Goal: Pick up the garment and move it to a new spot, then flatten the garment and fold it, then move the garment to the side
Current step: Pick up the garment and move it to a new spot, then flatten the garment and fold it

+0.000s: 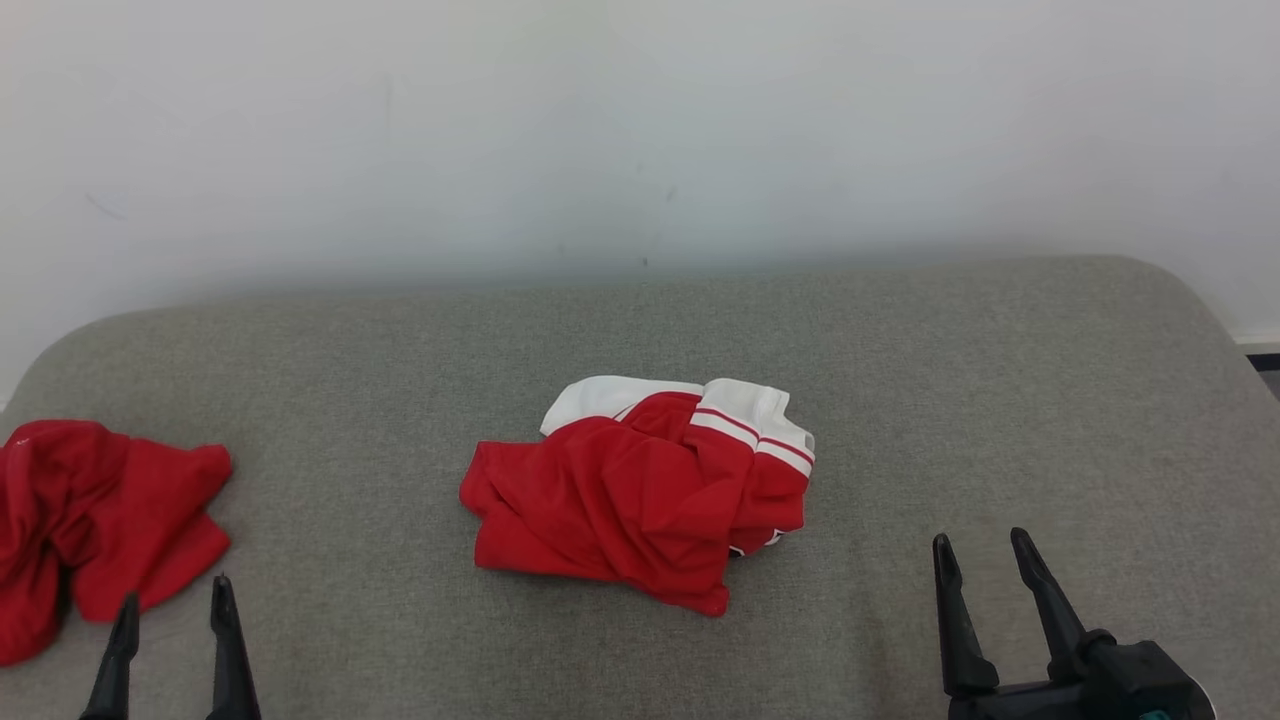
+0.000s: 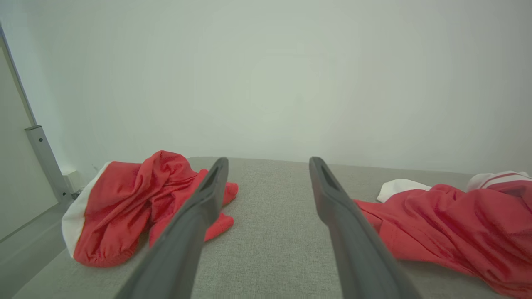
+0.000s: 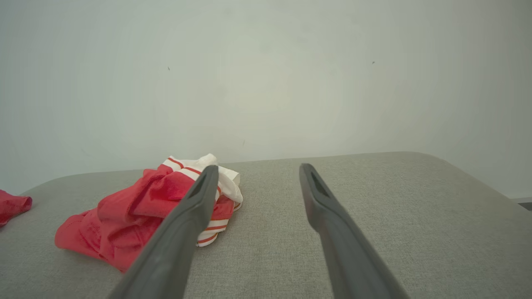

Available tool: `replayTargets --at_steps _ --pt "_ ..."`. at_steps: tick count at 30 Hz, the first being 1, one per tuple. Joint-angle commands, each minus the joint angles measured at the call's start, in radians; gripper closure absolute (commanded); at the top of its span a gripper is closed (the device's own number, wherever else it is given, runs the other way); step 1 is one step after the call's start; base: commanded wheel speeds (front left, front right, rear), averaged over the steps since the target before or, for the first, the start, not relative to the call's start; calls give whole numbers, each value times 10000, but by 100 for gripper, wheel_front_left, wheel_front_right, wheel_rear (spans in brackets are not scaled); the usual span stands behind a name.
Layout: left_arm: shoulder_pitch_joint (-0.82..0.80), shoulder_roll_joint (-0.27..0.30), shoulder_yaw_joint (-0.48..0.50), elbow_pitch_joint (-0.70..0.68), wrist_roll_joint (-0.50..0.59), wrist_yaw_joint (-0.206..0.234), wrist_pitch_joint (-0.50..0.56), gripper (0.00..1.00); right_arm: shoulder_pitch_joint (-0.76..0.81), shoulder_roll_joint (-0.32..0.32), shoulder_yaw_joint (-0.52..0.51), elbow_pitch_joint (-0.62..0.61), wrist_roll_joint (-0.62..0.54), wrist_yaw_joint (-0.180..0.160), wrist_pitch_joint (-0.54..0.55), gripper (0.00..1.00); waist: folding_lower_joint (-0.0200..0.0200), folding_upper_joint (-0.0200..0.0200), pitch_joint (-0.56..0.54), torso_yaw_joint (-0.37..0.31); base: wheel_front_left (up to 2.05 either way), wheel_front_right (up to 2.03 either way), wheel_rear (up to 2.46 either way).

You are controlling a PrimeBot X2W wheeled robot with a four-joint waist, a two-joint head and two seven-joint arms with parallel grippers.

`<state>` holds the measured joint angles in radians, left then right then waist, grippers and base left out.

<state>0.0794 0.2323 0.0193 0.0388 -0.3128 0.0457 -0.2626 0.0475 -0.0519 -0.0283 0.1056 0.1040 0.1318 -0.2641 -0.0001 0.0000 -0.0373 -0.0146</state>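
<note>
Garment [image 1: 640,490] lies crumpled in the middle of the worktop [image 1: 950,400], ahead of the left tool [image 1: 174,592] and right tool [image 1: 980,538], both spread and empty. A pinch could catch only one loose layer, or take the other red cloth [image 1: 100,520] by mistake. Its fabric is thin, red, white-banded; the worktop grey, woven.

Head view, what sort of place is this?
Probably an indoor clothes-folding test setup: grey padded surface against a bare white wall, a crumpled red-and-white garment mid-surface, another red garment at left.
</note>
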Motion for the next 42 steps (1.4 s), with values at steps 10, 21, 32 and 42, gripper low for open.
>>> replayTargets --at_steps 10,21,32,42 --pt "640 -192 173 166 841 -657 -34 0 169 28 105 280 44 -22 -4 0 1 0 -82 156 0 0 0" --pt "338 -438 -309 315 1789 -991 -34 0 149 27 159 502 -175 -22 -4 0 1 0 -83 243 0 0 0" --pt "116 -496 -350 627 1970 -1062 -34 0 -30 28 134 731 -259 -22 -4 0 1 0 -47 113 0 0 0" --pt "150 -588 -138 723 1895 -1001 -34 0 -30 29 47 835 -263 -22 -4 0 1 0 -76 144 0 0 0"
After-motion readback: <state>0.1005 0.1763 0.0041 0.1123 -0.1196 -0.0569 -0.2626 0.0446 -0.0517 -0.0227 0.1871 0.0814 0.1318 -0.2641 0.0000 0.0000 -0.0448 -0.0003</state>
